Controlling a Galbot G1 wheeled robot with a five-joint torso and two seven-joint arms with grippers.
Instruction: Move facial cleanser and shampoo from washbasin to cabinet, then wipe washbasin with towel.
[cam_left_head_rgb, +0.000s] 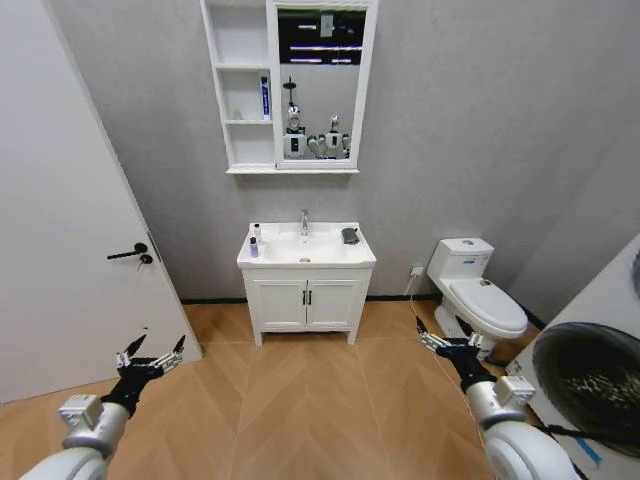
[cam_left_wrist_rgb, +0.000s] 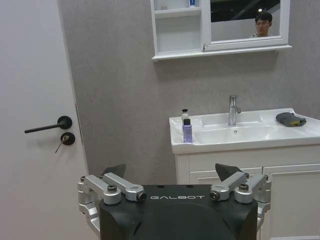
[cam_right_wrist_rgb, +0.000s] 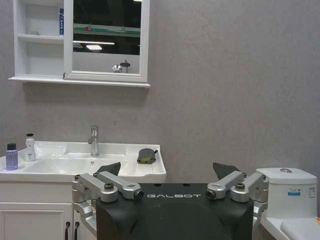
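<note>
I am steering the robot from afar, and it stands well back on a wood-patterned floor, facing the white rectangular ceramic washbasin (cam_left_head_rgb: 306, 252) with its oval bowl and chrome tap (cam_left_head_rgb: 305, 221), which I use as my landmark. On the washbasin's left rim stand two small containers just beside each other: a little purple bottle with a dark cap (cam_left_wrist_rgb: 187, 131) and, behind it, a small white pump bottle (cam_left_wrist_rgb: 184, 116); I take these for the shampoo and facial cleanser, though I cannot tell which is which. On the washbasin's right rim lies the small dark grey folded towel (cam_left_wrist_rgb: 290, 118), with something yellowish showing at its edge. Above the washbasin hangs the white wall cabinet (cam_left_head_rgb: 247, 90) with three open shelves beside a framed mirror; a blue and white tube (cam_left_head_rgb: 265, 98) already stands on the middle shelf. The left gripper (cam_left_head_rgb: 151, 355) hangs low, well short of the washbasin and to its left, claws spread wide and empty. The right gripper (cam_left_head_rgb: 447, 345) hangs low to its right, near a white toilet (cam_left_head_rgb: 478, 290), likewise spread and empty. I judge both bottles light, stiff and smooth, likely to topple, so I would pinch each around its mid-body. The towel looks soft and limp; I would grasp it from above at its centre.
</note>
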